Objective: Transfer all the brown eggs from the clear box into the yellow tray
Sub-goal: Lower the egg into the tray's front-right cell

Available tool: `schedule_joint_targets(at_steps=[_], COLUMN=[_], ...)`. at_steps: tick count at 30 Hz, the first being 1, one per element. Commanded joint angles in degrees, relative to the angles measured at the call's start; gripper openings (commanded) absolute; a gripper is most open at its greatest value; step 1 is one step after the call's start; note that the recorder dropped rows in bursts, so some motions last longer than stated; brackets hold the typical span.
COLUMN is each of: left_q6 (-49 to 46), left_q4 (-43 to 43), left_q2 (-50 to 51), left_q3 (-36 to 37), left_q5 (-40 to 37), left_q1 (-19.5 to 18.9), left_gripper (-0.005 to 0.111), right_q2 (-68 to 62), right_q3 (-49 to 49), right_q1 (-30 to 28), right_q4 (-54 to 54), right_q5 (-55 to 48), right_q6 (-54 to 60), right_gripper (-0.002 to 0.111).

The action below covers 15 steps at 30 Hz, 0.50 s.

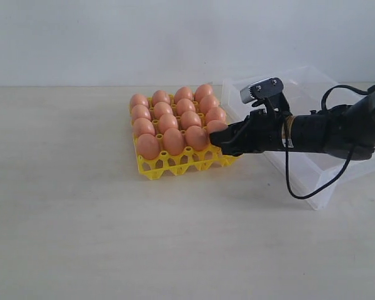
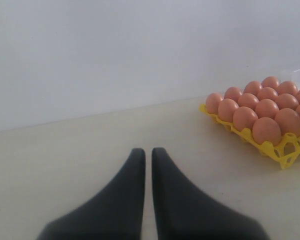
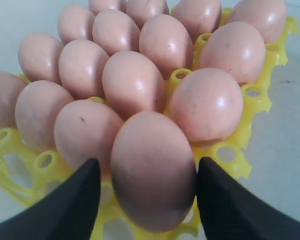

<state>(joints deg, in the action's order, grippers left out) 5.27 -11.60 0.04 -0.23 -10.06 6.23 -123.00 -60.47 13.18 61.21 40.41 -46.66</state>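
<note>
Pale tabletop; packed brown eggs hem the right gripper.

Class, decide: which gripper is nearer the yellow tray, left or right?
Right. The right gripper straddles an egg at a corner of the yellow tray; the left gripper hovers over the table, apart from it.

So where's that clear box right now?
In the exterior view the clear box sits on the table's right side, just right of the yellow tray, partly hidden behind the right arm.
</note>
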Motion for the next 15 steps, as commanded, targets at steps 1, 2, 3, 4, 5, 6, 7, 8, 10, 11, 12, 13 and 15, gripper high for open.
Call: schedule_joint_targets(at_steps=[1,2,3,4,5,6,7,8,10,11,12,13,15], left_q6=[0.29,0.29,0.29,0.29,0.29,0.29,0.29,0.29,0.29,0.29,0.29,0.29,0.29], left_q4=[0.13,0.13,0.13,0.13,0.13,0.13,0.13,0.13,0.13,0.13,0.13,0.13,0.13], left_q2=[-0.04,-0.04,-0.04,-0.04,-0.04,-0.04,-0.04,-0.04,-0.04,-0.04,-0.04,-0.04,-0.04], left_q3=[0.23,0.23,0.23,0.23,0.23,0.23,0.23,0.23,0.23,0.23,0.23,0.23,0.23], left_q5=[0.18,0.18,0.18,0.18,0.18,0.18,0.18,0.18,0.18,0.18,0.18,0.18,0.18], left_q1=[0.35,0.35,0.35,0.35,0.35,0.35,0.35,0.35,0.35,0.35,0.35,0.35,0.35], left_gripper=[0.004,0.004,0.004,0.004,0.004,0.004,0.004,0.004,0.004,0.004,0.004,0.004,0.004], right_q2=[-1.39,-1.03,-0.73,-0.28,0.17,0.64,1.23,1.74,2.50,3.05,3.34,3.70,4.40], right_q3=[1.53,1.53,1.53,1.53,1.53,1.53,1.53,1.53,1.53,1.53,1.53,1.53,1.53], right_q1=[0.12,0.12,0.12,0.12,0.12,0.12,0.12,0.12,0.12,0.12,0.12,0.12,0.12], right_q4=[3.41,3.65,3.82,3.85,3.85,3.94,3.94,3.98,3.98,4.23,4.48,5.69,8.37], right_q5=[-4.26,-4.26,-4.26,-4.26,-4.26,-4.26,-4.26,-4.26,-4.26,-4.26,-4.26,-4.26,-5.29], right_q6=[-3.75,-3.75,-3.75,-3.75,-3.85,-3.85,-3.85,-3.85,-3.99,-4.22,-4.48,-5.07,-6.94], right_gripper=[0.051,0.051,0.051,0.051,0.051,0.051,0.051,0.051,0.051,0.051,0.051,0.051,0.051])
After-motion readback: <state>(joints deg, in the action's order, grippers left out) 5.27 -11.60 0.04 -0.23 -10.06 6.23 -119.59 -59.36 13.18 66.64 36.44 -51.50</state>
